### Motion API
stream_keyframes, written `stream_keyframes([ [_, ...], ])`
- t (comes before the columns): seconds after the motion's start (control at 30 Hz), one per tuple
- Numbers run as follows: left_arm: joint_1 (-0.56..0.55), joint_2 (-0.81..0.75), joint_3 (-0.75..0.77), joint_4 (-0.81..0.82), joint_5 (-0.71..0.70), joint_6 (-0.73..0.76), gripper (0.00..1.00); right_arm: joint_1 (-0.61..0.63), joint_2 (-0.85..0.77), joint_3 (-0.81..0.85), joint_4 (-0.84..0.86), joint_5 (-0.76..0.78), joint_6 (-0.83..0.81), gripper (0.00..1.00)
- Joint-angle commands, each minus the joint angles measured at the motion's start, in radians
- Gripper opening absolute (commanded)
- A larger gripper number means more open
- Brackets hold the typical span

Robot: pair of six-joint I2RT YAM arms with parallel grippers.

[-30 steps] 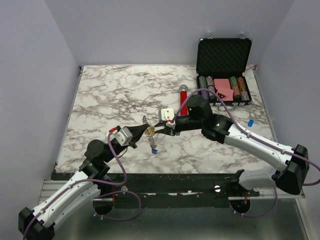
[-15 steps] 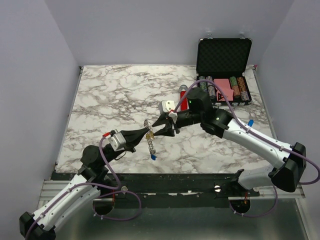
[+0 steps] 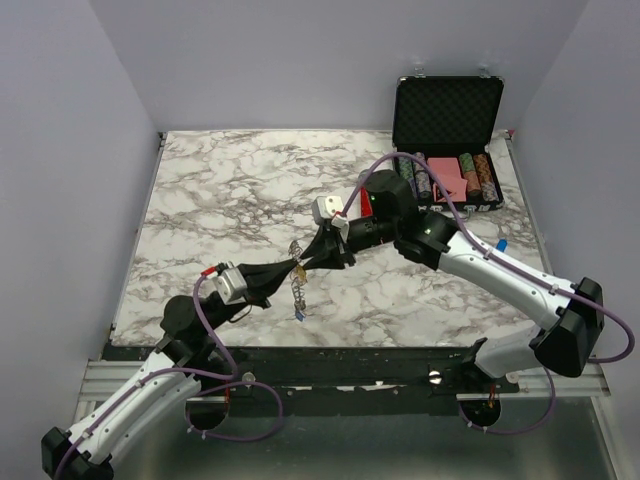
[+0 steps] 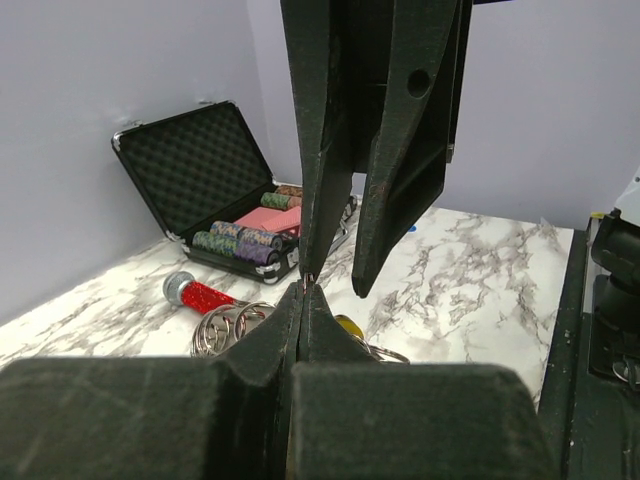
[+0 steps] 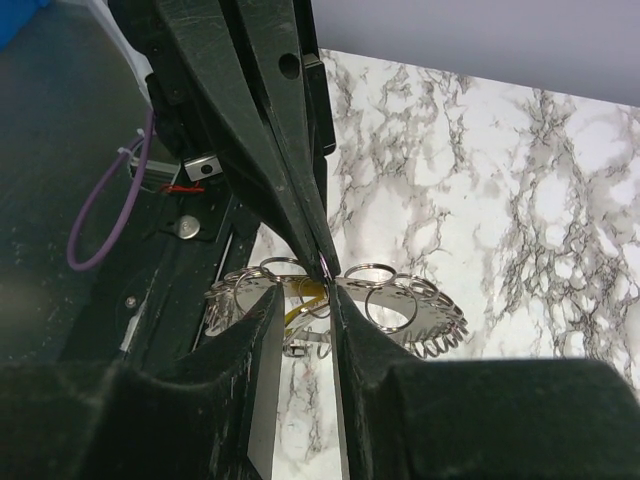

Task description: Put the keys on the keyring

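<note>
My left gripper is shut, pinching a small wire loop of the keyring at its tips. The silvery keyring hangs from it well above the marble. A yellow-headed key and a blue-headed key dangle from it. My right gripper meets the left one tip to tip. Its jaws stand apart astride the ring's rim, and one fingertip touches the left gripper's tips. The yellow key sits just beyond them. Another blue key lies on the table at the right.
An open black case with striped poker chips stands at the back right. A red cylinder with a silver cap lies in front of it, partly hidden by the right arm in the top view. The table's near edge is below the keyring.
Both arms have moved only slightly. The right jaws widened, then narrowed again. The hanging blue key has swung nearer the front edge.
</note>
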Motion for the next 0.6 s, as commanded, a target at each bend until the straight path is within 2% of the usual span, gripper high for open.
stream_keyframes([
  [0.0, 0.002, -0.013, -0.003, 0.085, 0.032, -0.024, 0.0, 0.012, 0.03, 0.034, -0.026, -0.037, 0.017, 0.32],
  [0.23, 0.002, -0.011, -0.008, 0.098, 0.038, -0.031, 0.0, 0.014, 0.044, 0.039, -0.026, -0.032, 0.017, 0.32],
  [0.57, 0.001, -0.014, -0.008, 0.086, 0.03, -0.028, 0.0, 0.012, 0.029, 0.043, -0.033, 0.003, 0.023, 0.38],
])
